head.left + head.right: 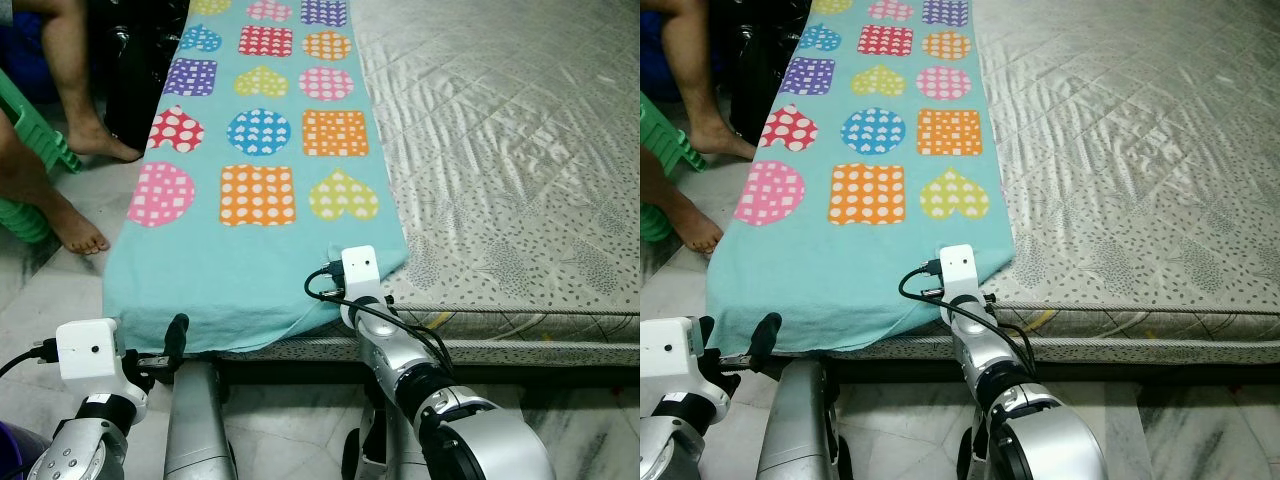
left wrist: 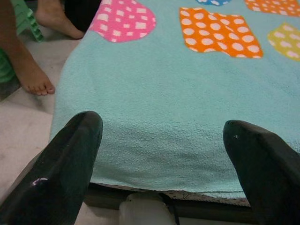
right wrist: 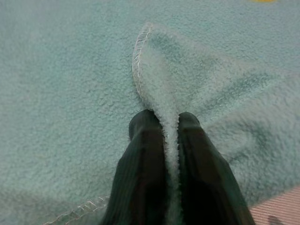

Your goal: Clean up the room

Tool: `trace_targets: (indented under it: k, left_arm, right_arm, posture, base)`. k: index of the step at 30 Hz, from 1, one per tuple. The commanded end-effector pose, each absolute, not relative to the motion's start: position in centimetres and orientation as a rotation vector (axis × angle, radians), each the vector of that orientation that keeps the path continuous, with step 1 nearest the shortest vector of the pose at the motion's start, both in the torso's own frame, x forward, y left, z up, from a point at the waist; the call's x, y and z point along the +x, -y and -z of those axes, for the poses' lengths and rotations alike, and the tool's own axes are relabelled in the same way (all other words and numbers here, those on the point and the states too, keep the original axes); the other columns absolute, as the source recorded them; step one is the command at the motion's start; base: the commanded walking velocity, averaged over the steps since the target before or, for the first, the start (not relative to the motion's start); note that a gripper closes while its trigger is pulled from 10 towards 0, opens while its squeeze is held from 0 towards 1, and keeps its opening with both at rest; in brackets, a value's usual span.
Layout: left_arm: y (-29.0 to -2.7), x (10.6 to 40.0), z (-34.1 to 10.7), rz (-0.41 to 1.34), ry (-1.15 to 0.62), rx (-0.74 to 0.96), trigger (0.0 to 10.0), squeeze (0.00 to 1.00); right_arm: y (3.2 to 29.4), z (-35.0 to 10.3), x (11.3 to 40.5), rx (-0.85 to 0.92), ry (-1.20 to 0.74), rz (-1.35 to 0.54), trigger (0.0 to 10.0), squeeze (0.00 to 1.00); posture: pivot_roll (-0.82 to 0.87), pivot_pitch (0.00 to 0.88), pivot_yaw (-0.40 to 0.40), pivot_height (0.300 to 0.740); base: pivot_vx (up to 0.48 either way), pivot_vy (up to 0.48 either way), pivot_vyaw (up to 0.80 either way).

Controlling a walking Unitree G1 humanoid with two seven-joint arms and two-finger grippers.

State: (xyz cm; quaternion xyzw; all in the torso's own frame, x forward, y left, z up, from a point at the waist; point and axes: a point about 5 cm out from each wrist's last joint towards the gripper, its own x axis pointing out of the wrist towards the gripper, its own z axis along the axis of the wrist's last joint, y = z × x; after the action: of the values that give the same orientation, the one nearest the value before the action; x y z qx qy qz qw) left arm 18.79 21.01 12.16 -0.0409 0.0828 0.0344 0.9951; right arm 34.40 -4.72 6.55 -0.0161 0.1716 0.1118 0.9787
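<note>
A teal fleece blanket [image 1: 260,270] with bright dotted hearts, squares and circles lies along the left side of the bed. Its near edge hangs over the mattress front. My right gripper [image 3: 165,121] is shut on a raised fold of the blanket [image 3: 154,79] near its stitched hem, at the blanket's near right corner. My left gripper [image 2: 161,129] is open just in front of the blanket's near left edge, with its two black fingers [image 2: 70,154] spread wide and nothing between them.
The grey patterned mattress [image 1: 520,150] lies bare to the right of the blanket. A person's bare feet [image 1: 80,235] stand on the marble floor at the left, beside a green plastic stool [image 1: 40,140] and a black object [image 1: 140,70].
</note>
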Motion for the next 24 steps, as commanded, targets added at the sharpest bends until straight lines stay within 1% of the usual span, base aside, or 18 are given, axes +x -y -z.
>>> trace_targets:
  k: [1,3,10,11,12,13,14,15,16,17,18,22,23,24]
  left_arm:
    - [-21.2,18.5,-11.8,-0.083,-0.183,-0.078,10.0,0.0]
    - [-21.1,18.5,-11.7,-0.082,-0.186,-0.082,10.0,0.0]
    - [-21.2,18.7,-11.6,-0.078,-0.186,-0.087,10.0,0.0]
    - [-21.2,18.7,-11.6,-0.079,-0.186,-0.086,10.0,0.0]
    - [-21.2,18.7,-11.6,-0.079,-0.186,-0.086,10.0,0.0]
    - [-21.3,18.7,-11.6,-0.08,-0.186,-0.086,10.0,0.0]
    - [-21.3,18.7,-11.6,-0.08,-0.185,-0.086,10.0,0.0]
    - [-21.3,18.7,-11.6,-0.082,-0.184,-0.087,10.0,0.0]
    - [-21.3,18.7,-11.6,-0.082,-0.185,-0.086,10.0,0.0]
    - [-21.4,18.7,-11.6,-0.082,-0.185,-0.086,10.0,0.0]
    - [-21.4,18.7,-11.6,-0.082,-0.186,-0.086,10.0,0.0]
    - [-21.3,18.8,-11.5,-0.08,-0.187,-0.087,10.0,0.0]
    - [-21.2,18.8,-11.5,-0.078,-0.187,-0.088,10.0,0.0]
    - [-21.2,18.8,-11.5,-0.078,-0.186,-0.088,10.0,0.0]
  right_arm:
    - [3.0,-6.0,33.5,0.046,-0.381,-0.266,0.0,0.0]
    - [3.5,-6.2,33.7,0.093,-0.35,-0.274,0.0,0.0]
    - [3.7,-7.3,33.9,0.21,-0.247,-0.286,0.0,0.0]
    - [3.7,-7.4,34.0,0.223,-0.24,-0.288,0.7,0.0]
    - [3.7,-7.4,34.0,0.229,-0.237,-0.29,0.7,0.0]
    - [3.7,-7.5,34.0,0.239,-0.231,-0.296,2.0,0.0]
    - [3.7,-7.6,34.0,0.245,-0.227,-0.301,0.6,0.0]
    - [3.7,-7.6,34.0,0.248,-0.224,-0.304,0.4,0.0]
    - [3.7,-7.6,34.0,0.247,-0.22,-0.311,5.0,0.0]
    - [3.7,-7.6,33.9,0.245,-0.217,-0.317,5.0,0.0]
    - [3.7,-7.6,33.9,0.241,-0.218,-0.32,10.0,0.0]
    - [4.3,-7.0,33.7,0.229,-0.236,-0.312,10.0,0.0]
    - [4.3,-6.9,33.7,0.226,-0.235,-0.312,10.0,1.0]
    - [4.3,-6.9,33.7,0.224,-0.234,-0.312,10.0,1.0]
  posture:
    - [0.24,0.211,-0.071,0.52]
    - [0.23,0.209,-0.07,0.52]
    - [0.23,0.201,-0.06,0.52]
    - [0.23,0.197,-0.059,0.52]
    - [0.23,0.197,-0.059,0.52]
    - [0.23,0.196,-0.058,0.52]
    - [0.23,0.196,-0.058,0.52]
    - [0.23,0.196,-0.058,0.52]
    - [0.23,0.196,-0.058,0.52]
    - [0.23,0.193,-0.059,0.52]
    - [0.23,0.193,-0.059,0.52]
    - [0.23,0.189,-0.059,0.52]
    - [0.23,0.189,-0.059,0.52]
    - [0.23,0.189,-0.059,0.52]
  base:
    - [0.0,0.0,0.0]
    - [0.0,0.0,0.0]
    - [0.0,0.0,0.0]
    - [0.0,0.0,0.0]
    - [0.0,0.0,0.0]
    - [0.0,0.0,0.0]
    - [0.0,0.0,0.0]
    - [0.0,0.0,0.0]
    - [0.0,0.0,0.0]
    - [0.0,0.0,0.0]
    - [0.0,0.0,0.0]
    - [0.0,0.0,0.0]
    - [0.0,0.0,0.0]
    - [0.0,0.0,0.0]
